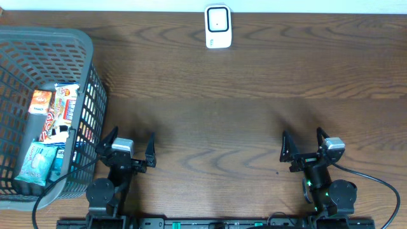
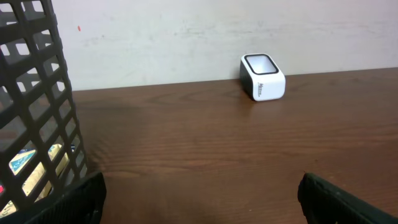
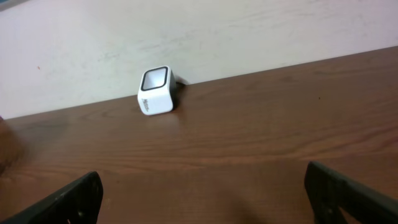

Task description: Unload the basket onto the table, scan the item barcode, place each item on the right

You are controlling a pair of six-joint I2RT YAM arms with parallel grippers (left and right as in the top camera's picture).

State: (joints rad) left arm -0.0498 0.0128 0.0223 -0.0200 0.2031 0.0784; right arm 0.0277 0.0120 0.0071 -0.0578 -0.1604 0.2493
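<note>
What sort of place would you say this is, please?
Most likely a mock shop checkout in a lab: a white scanner stands at the far edge of a wooden table, and a grey basket holds packaged snacks.

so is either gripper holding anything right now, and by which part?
Nothing is held. The left gripper and right gripper are both open and empty; the snack packets lie in the basket, untouched.

White scanner (image 1: 217, 27), seemingly upright, far centre
</note>
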